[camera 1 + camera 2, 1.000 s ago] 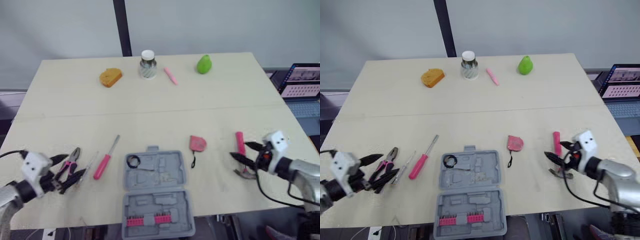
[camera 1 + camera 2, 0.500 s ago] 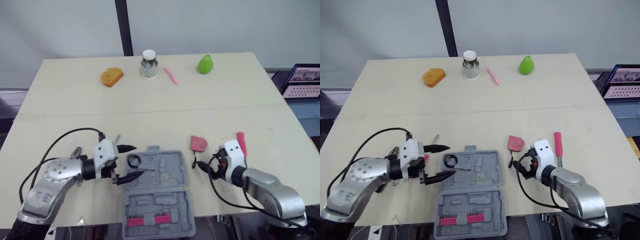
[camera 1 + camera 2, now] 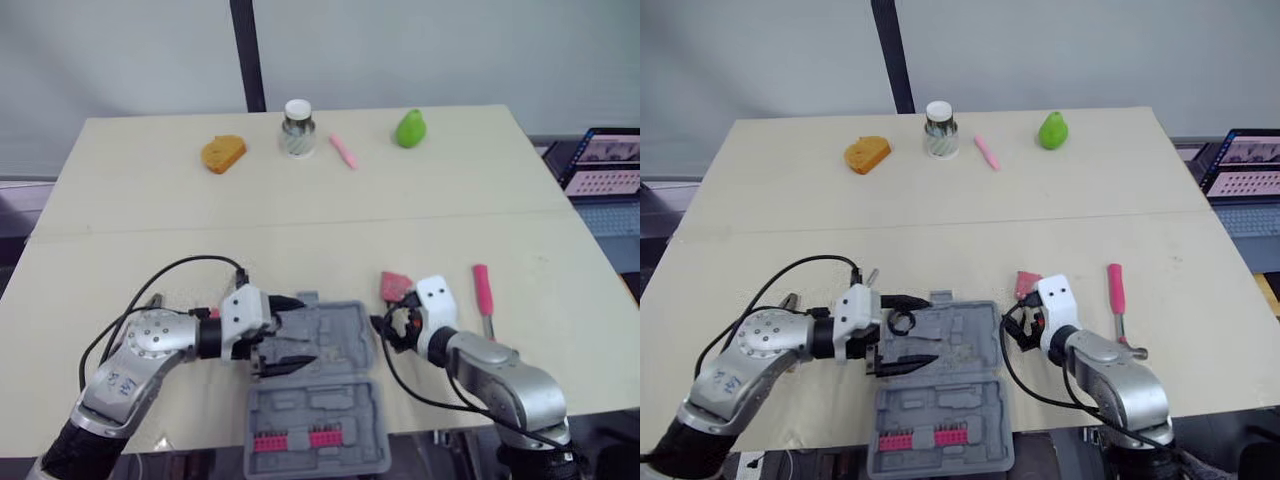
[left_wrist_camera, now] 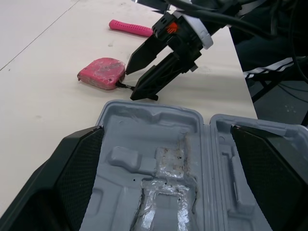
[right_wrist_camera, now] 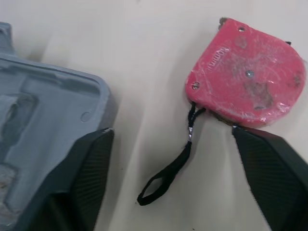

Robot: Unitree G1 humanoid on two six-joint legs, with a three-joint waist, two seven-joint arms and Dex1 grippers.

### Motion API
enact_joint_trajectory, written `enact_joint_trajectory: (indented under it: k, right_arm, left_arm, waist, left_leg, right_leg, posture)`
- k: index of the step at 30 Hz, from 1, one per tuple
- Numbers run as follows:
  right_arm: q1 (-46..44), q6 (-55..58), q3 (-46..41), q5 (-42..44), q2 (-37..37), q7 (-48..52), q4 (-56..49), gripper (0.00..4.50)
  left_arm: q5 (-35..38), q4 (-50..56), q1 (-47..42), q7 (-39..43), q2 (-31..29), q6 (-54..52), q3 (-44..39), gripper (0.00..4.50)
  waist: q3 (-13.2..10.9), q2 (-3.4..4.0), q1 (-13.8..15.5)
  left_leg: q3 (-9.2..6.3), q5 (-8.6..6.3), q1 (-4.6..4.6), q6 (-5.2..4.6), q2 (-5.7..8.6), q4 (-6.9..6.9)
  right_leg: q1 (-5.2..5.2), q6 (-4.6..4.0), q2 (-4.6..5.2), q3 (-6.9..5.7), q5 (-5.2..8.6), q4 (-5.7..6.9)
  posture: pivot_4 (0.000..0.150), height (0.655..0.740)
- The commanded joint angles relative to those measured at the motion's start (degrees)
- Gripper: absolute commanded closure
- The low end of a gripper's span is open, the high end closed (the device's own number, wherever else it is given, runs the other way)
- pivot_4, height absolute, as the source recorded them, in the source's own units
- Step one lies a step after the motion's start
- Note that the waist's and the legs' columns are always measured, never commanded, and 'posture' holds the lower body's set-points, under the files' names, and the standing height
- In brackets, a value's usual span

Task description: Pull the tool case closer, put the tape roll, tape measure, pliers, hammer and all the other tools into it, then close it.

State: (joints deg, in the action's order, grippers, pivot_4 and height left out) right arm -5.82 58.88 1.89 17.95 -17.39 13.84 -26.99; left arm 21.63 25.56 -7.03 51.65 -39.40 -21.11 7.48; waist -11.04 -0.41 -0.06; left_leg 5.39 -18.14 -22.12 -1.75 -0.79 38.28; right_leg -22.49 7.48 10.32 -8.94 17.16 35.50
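Tape measure (image 5: 245, 72) ahead of right gripper (image 5: 172, 131); seemingly untouched

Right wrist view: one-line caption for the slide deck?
Right gripper, jaws open, facing the pink tape measure and its strap, beside the open tool case.

The grey tool case (image 3: 975, 345) lies open, a black tape roll (image 3: 902, 321) in its far-left recess. The pink tape measure (image 5: 245, 72) lies just right of it, the pink-handled hammer (image 3: 1115, 290) farther right.

Seen from the head, the right gripper (image 3: 385, 333) hides part of the tape measure (image 3: 393, 283).
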Motion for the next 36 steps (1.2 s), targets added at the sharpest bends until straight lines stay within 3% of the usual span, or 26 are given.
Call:
enact_joint_trajectory:
  k: [1,3,27,28,31,36]
  right_arm:
    - [-0.21,-0.78,-0.09,-0.92,0.68,-1.45,-0.38,1.87]
    - [-0.23,-0.79,0.30,-1.04,0.91,-1.44,-0.22,2.84]
    - [-0.48,-5.18,2.56,-5.26,2.57,-1.30,4.91,2.84]
    - [-0.31,-5.10,2.56,-5.25,2.42,-1.20,4.72,3.39]
    - [0.41,-4.34,2.26,-5.28,1.84,-0.69,3.77,4.45]
    - [3.01,-1.90,0.28,-3.36,-0.54,1.37,-0.33,4.45]
  left_arm:
    - [-0.37,2.18,-0.28,-0.37,0.11,0.35,-0.24,0.00]
    - [-0.42,2.28,-0.59,-0.63,0.31,0.16,-0.12,0.00]
    - [-1.40,1.56,-1.11,-1.55,2.01,0.16,0.21,0.00]
    - [-1.41,1.53,-1.10,-1.51,1.97,0.17,0.16,0.00]
    - [-1.51,1.53,-0.83,-1.32,1.84,0.31,0.12,0.00]
    - [-1.95,0.95,0.36,0.33,0.75,1.44,0.26,0.00]
  waist:
    - [0.00,0.00,-0.01]
    - [0.00,0.00,0.00]
    - [0.02,-0.03,-0.07]
    - [0.02,-0.04,-0.07]
    - [0.02,-0.03,-0.08]
    - [0.02,-0.04,0.06]
  left_leg:
    - [0.00,0.00,0.00,0.00,0.00,0.00]
    - [0.00,0.00,0.00,0.00,0.00,0.00]
    - [0.00,0.00,0.01,0.00,-0.03,0.01]
    - [0.00,0.00,0.01,0.00,-0.03,0.01]
    - [-0.01,0.00,0.01,0.00,-0.03,0.00]
    - [-0.01,0.00,0.01,0.00,-0.03,0.00]
  right_leg:
    - [0.00,0.00,0.00,0.00,0.00,0.00]
    - [0.00,0.00,0.00,0.00,0.00,0.00]
    - [0.01,0.00,-0.03,0.01,0.00,0.00]
    - [0.01,0.00,-0.03,0.01,0.00,0.00]
    - [0.00,0.00,-0.03,0.01,0.00,0.00]
    - [0.01,0.00,-0.02,0.01,0.00,-0.01]
  posture:
    - [0.150,0.7400]
    - [0.150,0.7400]
    - [0.150,0.7400]
    - [0.150,0.7400]
    - [0.150,0.7400]
    - [0.150,0.7400]
